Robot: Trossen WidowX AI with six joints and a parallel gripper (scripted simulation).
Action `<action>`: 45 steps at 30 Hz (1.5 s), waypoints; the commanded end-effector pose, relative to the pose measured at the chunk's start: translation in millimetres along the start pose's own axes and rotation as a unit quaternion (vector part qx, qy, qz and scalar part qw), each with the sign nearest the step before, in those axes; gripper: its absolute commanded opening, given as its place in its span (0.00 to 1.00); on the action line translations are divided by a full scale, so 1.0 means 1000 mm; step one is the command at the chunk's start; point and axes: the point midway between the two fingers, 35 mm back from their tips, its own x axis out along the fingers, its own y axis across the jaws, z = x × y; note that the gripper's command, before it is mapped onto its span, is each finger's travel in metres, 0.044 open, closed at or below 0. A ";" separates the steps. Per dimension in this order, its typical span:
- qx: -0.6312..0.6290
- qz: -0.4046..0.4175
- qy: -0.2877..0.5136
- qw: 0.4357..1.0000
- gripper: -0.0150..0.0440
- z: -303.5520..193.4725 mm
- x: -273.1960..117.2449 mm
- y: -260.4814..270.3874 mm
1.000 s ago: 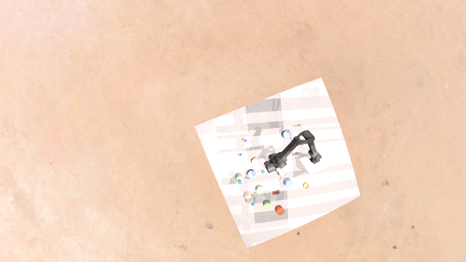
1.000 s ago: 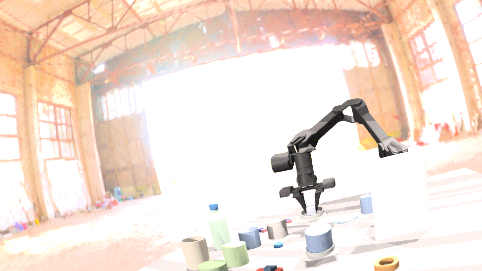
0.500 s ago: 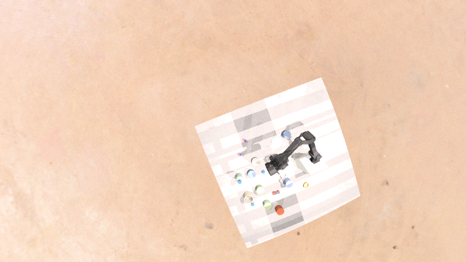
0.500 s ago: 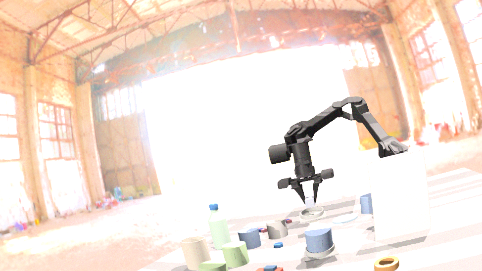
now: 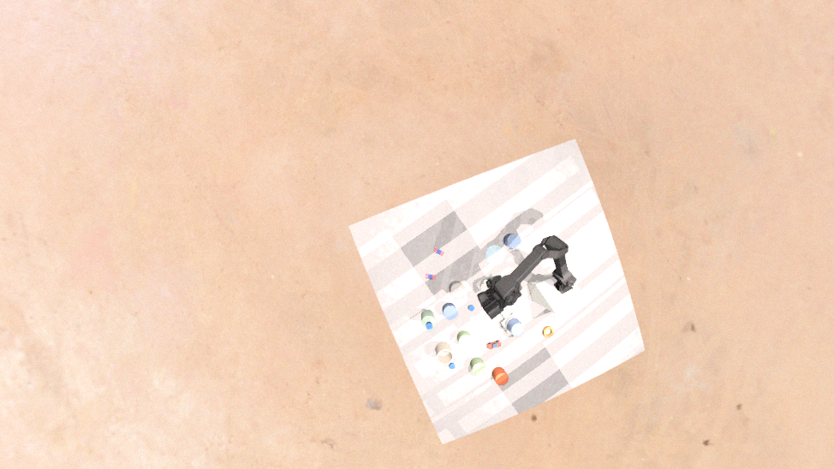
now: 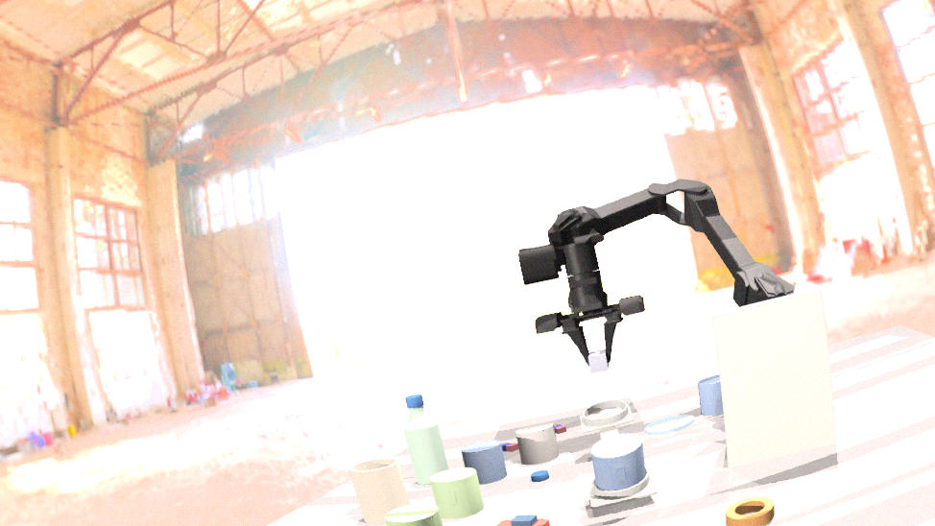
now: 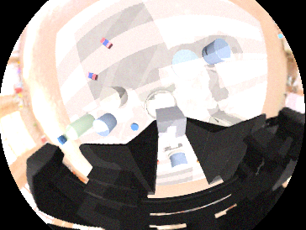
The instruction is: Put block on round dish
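My gripper (image 6: 598, 358) (image 7: 169, 121) is shut on the grey block (image 6: 597, 363) (image 7: 171, 122), holding it above the balance's empty far pan (image 6: 588, 422). The block is clear of the pan in the exterior view. A blue cup (image 5: 515, 327) (image 6: 618, 464) (image 7: 178, 159) stands upside down on the balance's other pan. Another blue cup (image 5: 512, 240) (image 6: 709, 396) (image 7: 219, 51) stands on the table beside the round light-blue dish (image 5: 493, 252) (image 6: 668, 424) (image 7: 185, 62). Nothing is on or above the dish. The arm hides the fingertips in the top view.
A white upright panel (image 6: 775, 386) stands near the arm base. A grey cup (image 6: 537, 444), a third blue cup (image 6: 484, 463), a green bottle (image 6: 425, 451), green cups and a beige cup (image 6: 379, 490) stand to the side. An orange ring (image 5: 543, 332) (image 6: 750, 520) lies near the panel.
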 end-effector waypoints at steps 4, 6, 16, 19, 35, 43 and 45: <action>0.005 -0.004 0.013 1.000 0.25 0.040 0.032 -0.026; 0.006 -0.003 0.014 1.000 0.25 0.052 0.042 -0.036; 0.005 -0.003 -0.003 1.000 0.25 0.099 0.085 -0.095; 0.005 -0.004 -0.009 1.000 0.25 0.105 0.090 -0.105; 0.005 -0.004 -0.010 1.000 0.25 0.106 0.132 -0.105; 0.005 -0.004 -0.010 1.000 0.25 0.106 0.142 -0.105; 0.005 -0.004 -0.010 1.000 0.25 0.106 0.145 -0.105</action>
